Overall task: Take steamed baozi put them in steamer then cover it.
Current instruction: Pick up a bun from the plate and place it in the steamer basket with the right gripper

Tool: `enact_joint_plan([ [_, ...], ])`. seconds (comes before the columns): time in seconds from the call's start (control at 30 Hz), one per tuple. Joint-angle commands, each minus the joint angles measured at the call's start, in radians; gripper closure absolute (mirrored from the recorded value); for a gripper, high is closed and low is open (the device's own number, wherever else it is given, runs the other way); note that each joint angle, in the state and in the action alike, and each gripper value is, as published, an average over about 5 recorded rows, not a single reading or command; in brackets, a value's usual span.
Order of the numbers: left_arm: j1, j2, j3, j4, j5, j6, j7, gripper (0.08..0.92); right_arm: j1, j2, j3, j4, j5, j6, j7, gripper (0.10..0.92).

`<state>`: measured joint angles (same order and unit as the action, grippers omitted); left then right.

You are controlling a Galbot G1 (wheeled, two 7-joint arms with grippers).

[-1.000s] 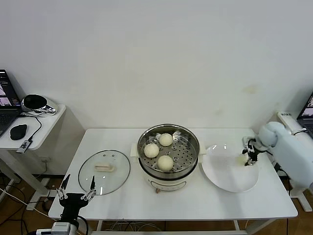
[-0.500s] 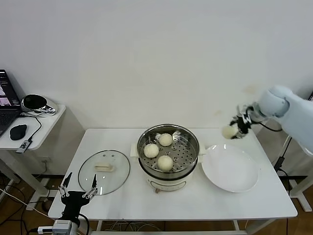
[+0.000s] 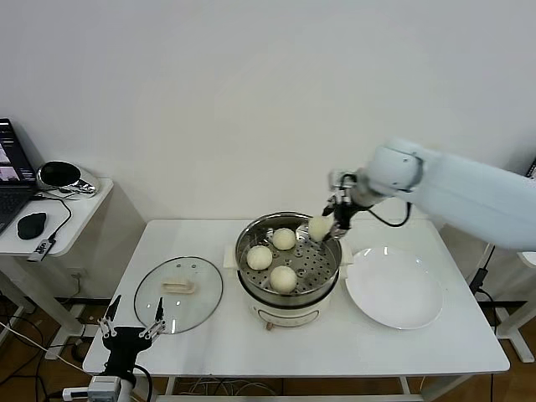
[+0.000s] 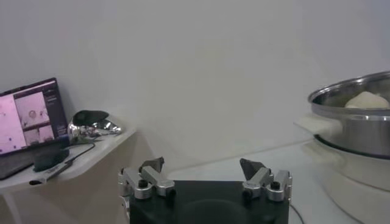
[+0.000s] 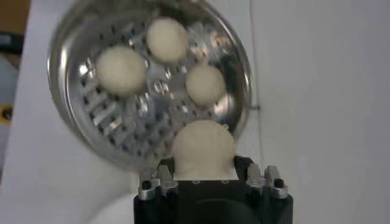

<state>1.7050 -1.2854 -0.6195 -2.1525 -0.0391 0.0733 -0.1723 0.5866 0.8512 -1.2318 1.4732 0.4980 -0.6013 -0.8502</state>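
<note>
Over the steamer [image 3: 288,261], in the head view, the right gripper [image 3: 326,221] hung at the pot's far right rim, closed on the fourth baozi [image 3: 320,227]. A second earlier it had been down at the white plate [image 3: 394,290] on the right of the counter [image 3: 201,337], and half a second earlier high above that plate with the bun in its grip; now the plate lay bare. Three buns [image 3: 283,278] already sat on the perforated tray, so I judged this to be the last one to drop before covering. The cover [image 3: 178,289] lay flat on the counter left of the steamer, its white handle up. The left gripper [image 3: 131,330] waited well above the counter's near left edge.

From the left wrist view, that gripper's fingers [image 4: 149,173] stood wide apart with nothing between them; the steel pot rose at the picture's edge.

From the right wrist view, the held baozi showed smooth, cream-white and rounded, perhaps slightly pinched by the fingers, poised over the tray's bare patch beside the other three.
</note>
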Motion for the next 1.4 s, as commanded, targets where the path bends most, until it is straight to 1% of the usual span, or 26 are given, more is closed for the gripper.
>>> enact_joint_plan([
  [0.03, -0.002, -0.009, -0.001, -0.004, -0.001, 0.001, 0.000, 0.177, -0.054, 0.187, -0.081, -0.064, 0.111, -0.127, 0.126, 0.417],
  [0.4, -0.007, -0.012, -0.005, 0.007, -0.005, 0.000, 0.001, 0.177, -0.120, 0.167, -0.079, -0.092, 0.008, -0.127, 0.095, 0.414],
  [0.8, -0.010, -0.013, -0.001, 0.011, -0.003, 0.000, 0.001, 0.177, -0.149, 0.140, -0.051, -0.091, -0.020, -0.127, 0.084, 0.414],
  [0.9, -0.010, -0.011, -0.003, 0.010, -0.003, 0.001, 0.001, 0.177, -0.137, 0.114, -0.039, -0.063, -0.015, -0.127, 0.076, 0.382],
  [1.03, -0.014, -0.007, -0.003, 0.011, -0.004, 0.003, 0.001, 0.177, -0.117, 0.057, 0.014, 0.002, 0.002, -0.126, 0.068, 0.275],
  [1.1, -0.016, -0.006, -0.001, 0.013, -0.004, 0.005, 0.002, 0.177, -0.114, 0.021, 0.053, 0.038, 0.008, -0.125, 0.074, 0.236],
  [1.17, -0.018, -0.003, 0.000, 0.015, -0.005, 0.005, 0.002, 0.177, -0.125, -0.024, 0.100, 0.083, 0.027, -0.124, 0.109, 0.211],
  [1.23, -0.018, -0.002, 0.001, 0.017, -0.007, 0.004, 0.003, 0.177, -0.156, -0.090, 0.154, 0.145, 0.050, -0.118, 0.185, 0.205],
  [1.3, -0.019, 0.000, 0.000, 0.019, -0.009, 0.003, 0.004, 0.177, -0.217, -0.169, 0.220, 0.211, 0.075, -0.096, 0.290, 0.203],
  [1.4, -0.020, -0.001, 0.001, 0.022, -0.010, 0.001, 0.006, 0.177, -0.398, -0.288, 0.382, 0.291, 0.082, -0.002, 0.482, 0.203],
])
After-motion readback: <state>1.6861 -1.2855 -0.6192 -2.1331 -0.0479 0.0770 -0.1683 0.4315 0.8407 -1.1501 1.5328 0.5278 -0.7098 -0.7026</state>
